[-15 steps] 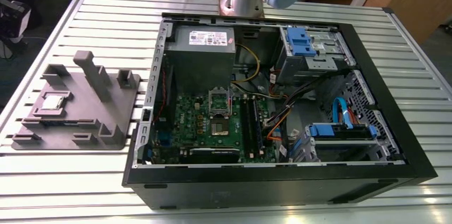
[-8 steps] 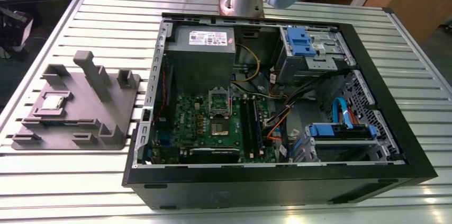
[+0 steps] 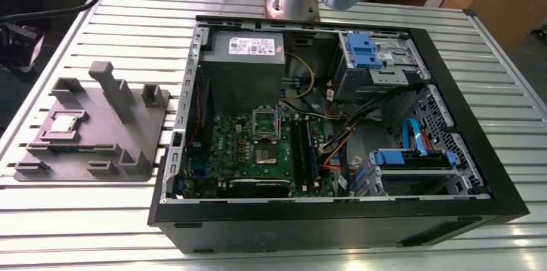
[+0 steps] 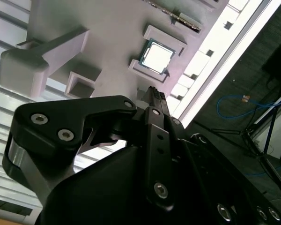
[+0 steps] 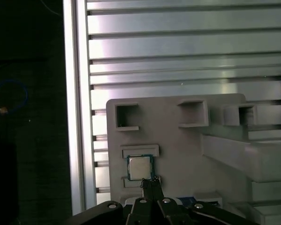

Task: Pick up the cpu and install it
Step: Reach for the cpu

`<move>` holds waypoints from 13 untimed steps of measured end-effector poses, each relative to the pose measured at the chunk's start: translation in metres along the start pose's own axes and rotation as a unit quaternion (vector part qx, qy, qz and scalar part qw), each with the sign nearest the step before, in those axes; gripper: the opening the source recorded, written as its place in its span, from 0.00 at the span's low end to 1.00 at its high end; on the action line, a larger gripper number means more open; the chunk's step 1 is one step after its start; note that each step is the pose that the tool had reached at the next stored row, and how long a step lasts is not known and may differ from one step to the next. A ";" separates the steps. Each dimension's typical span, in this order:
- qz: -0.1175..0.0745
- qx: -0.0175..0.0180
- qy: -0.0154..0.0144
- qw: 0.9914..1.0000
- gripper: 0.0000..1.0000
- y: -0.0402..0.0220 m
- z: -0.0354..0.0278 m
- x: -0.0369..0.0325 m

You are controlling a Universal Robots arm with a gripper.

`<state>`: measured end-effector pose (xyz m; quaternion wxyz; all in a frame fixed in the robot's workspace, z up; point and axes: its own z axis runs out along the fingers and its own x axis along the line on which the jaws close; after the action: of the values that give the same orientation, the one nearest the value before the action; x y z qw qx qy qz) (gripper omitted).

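The cpu (image 3: 66, 120) is a small silver square lying flat in a recess of the grey fixture plate (image 3: 86, 156), at the exterior view's left of the computer case. It also shows in both wrist views, cpu (image 4: 157, 56) and cpu (image 5: 140, 168), framed by low grey ridges. My gripper (image 5: 150, 183) hangs above the fixture with its black fingers pressed together, holding nothing; gripper (image 4: 154, 93) has its tips pointing toward the chip but well clear of it. Inside the case, the green motherboard (image 3: 248, 156) carries the socket (image 3: 266, 125) with its metal frame.
The open black case (image 3: 342, 220) holds a grey power supply (image 3: 243, 59), blue drive brackets (image 3: 363, 50), and orange and blue cables (image 3: 410, 136). Tall grey posts (image 3: 115, 88) rise from the fixture beside the chip. The slatted metal table (image 3: 86, 232) ends at an edge (image 5: 77, 117).
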<state>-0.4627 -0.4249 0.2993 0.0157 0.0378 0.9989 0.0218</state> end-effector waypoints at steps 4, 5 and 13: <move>0.000 0.000 0.002 1.000 0.10 -0.0021 0.0070 0.0001; 0.000 0.000 0.002 1.000 0.10 -0.0025 0.0089 0.0001; 0.000 0.001 0.007 1.000 0.10 -0.0045 0.0185 0.0003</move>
<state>-0.4628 -0.4286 0.2806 0.0086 0.0380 0.9990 0.0215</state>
